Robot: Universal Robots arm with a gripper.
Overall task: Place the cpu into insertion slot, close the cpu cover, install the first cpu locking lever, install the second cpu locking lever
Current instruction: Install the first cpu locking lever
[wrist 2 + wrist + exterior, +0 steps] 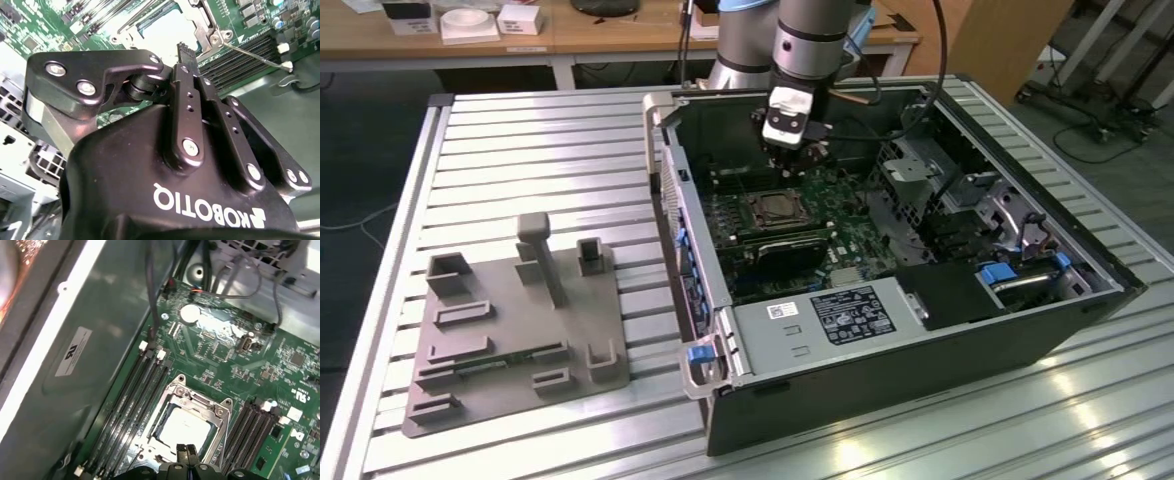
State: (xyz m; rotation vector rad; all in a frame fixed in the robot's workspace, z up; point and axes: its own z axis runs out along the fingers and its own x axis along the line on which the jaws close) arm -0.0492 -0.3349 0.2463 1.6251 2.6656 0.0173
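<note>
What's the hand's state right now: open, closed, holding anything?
The hand: closed, fingertips pressed together, nothing held between them; it is poised over the edge of the cpu, which sits in its socket.

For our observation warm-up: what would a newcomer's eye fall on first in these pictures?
The open black computer tower case lies on the slatted metal table, and the arm's black gripper hangs inside it. Under the shut gripper, the small square pale-silver cpu sits on the green motherboard, ringed by the thin silvery-grey metal cpu cover.
</note>
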